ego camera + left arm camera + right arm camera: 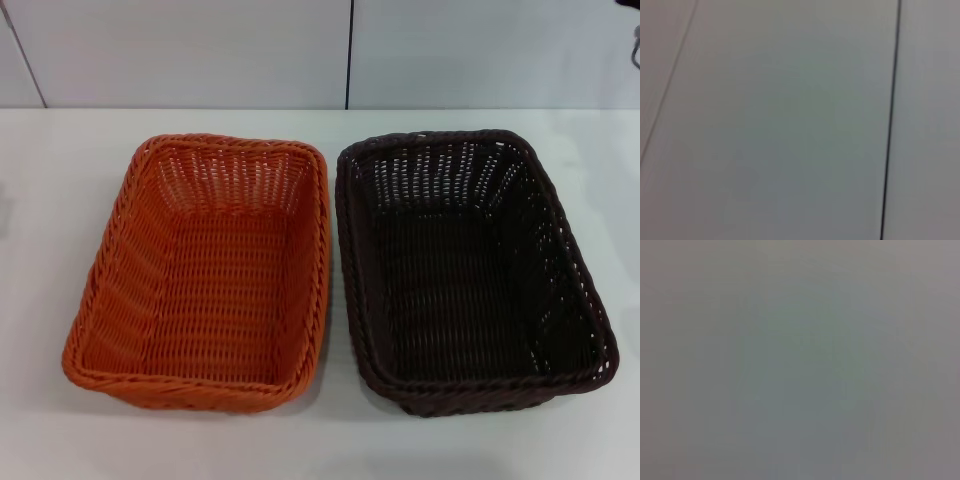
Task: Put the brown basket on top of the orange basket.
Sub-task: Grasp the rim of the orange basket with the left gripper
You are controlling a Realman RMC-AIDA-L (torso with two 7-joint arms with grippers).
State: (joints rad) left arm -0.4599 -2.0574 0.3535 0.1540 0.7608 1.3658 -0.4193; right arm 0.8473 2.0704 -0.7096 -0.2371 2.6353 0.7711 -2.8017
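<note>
This looks like a lab or test station rather than a home. A plain white table (330, 440) fills the head view, backed by a wall of smooth pale panels (190, 50) with thin dark seams between them — no decoration or household clutter. Only two woven baskets sit on it — an orange basket (205, 275) and a brown basket (465, 270), side by side. Both wrist views show just flat grey-white surface.
</note>
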